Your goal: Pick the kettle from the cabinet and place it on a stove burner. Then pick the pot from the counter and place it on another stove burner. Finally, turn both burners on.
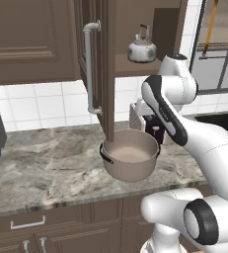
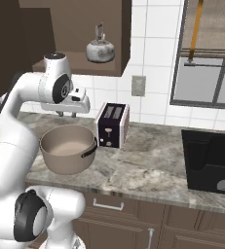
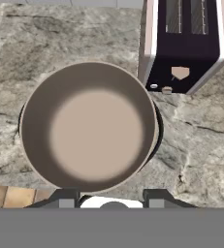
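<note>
Crowding pot (image 3: 89, 127) (toaster (image 3: 185, 46) beside)

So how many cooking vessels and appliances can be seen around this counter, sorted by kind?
Kettle: 1, on the open cabinet shelf
Pot: 1, on the counter
Toaster: 1, beside the pot
Grey appliance: 1, at the counter's left edge
Total: 4

The pot (image 3: 89, 127) looks like smooth dull metal. The kettle (image 1: 141, 50) is shiny. The surface (image 3: 200, 145) is veined stone. The cabinet (image 1: 31, 39) is wood.
</note>
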